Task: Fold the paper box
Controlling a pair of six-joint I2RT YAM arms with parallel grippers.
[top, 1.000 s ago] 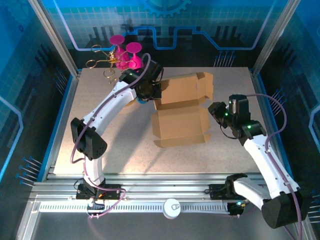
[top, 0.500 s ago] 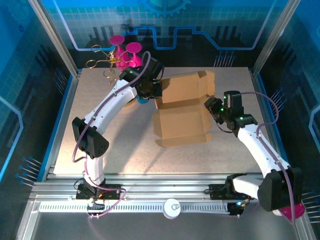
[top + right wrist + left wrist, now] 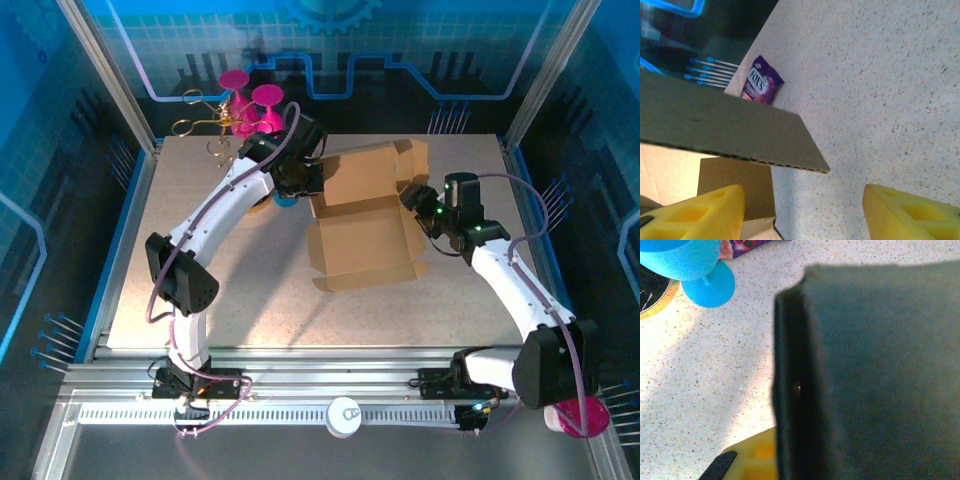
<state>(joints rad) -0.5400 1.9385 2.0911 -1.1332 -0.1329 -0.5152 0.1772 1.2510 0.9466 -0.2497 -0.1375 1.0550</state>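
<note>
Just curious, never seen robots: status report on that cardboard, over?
Left hand shut on paper box, back-left corner. Right hand open at its right flap. Box not closed. Blue goblet beside left hand.

Brown paper box [image 3: 365, 240]; speckled beige table [image 3: 250, 312]

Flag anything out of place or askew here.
The paper box sits half folded and slightly skewed to the table edges, its far panel tilted up. A purple snack packet lies loose on the table, unrelated to folding.
</note>
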